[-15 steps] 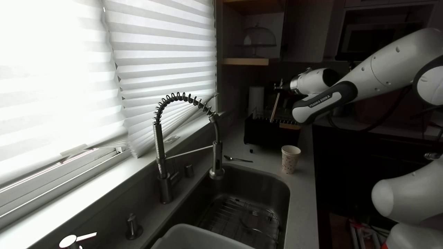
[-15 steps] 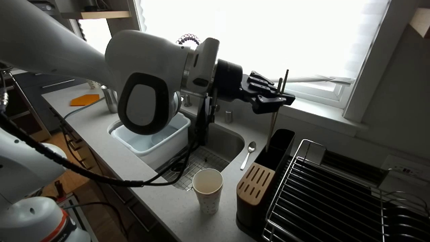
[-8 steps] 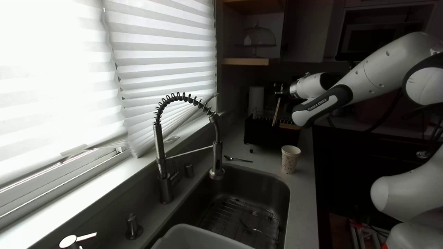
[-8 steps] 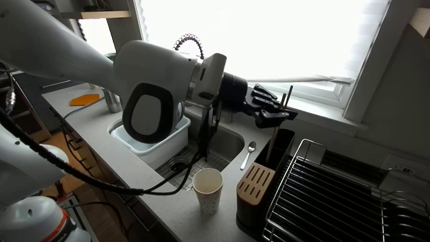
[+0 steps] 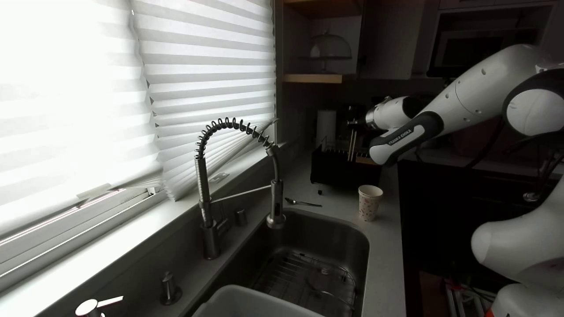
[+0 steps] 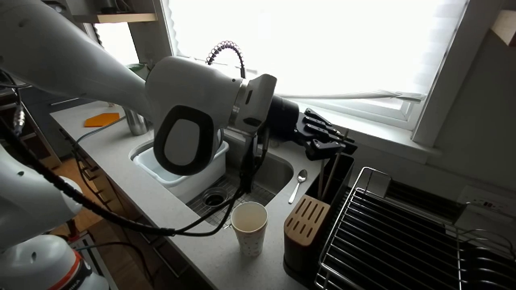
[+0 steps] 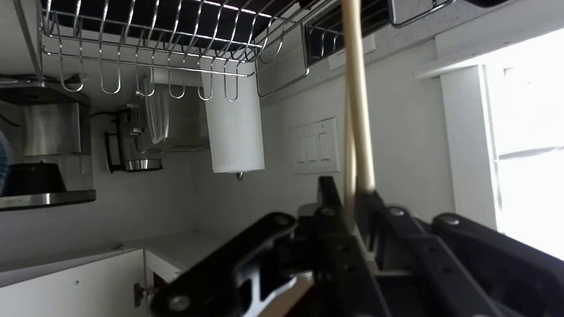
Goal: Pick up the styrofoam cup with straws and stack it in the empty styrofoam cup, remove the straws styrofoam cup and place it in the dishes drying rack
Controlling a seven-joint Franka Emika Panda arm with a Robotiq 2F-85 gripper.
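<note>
Nesting presumably done: one red-flecked white tapered cup (image 6: 250, 237) stands on the grey counter (image 6: 271, 266), below and apart from the jaws. Two thin wooden sticks (image 7: 358, 88) pass between the jaws, clamped or loose I cannot tell, into the black utensil caddy (image 6: 296, 257) beneath; release probably remains.

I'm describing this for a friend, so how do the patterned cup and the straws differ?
The cup is wide and open-mouthed; the straws are slim. The cup is pale with small printed marks; the straws are plain tan. The cup stands upright on the counter; the straws lean, lower ends down in the black holder. Both are taller than wide.
</note>
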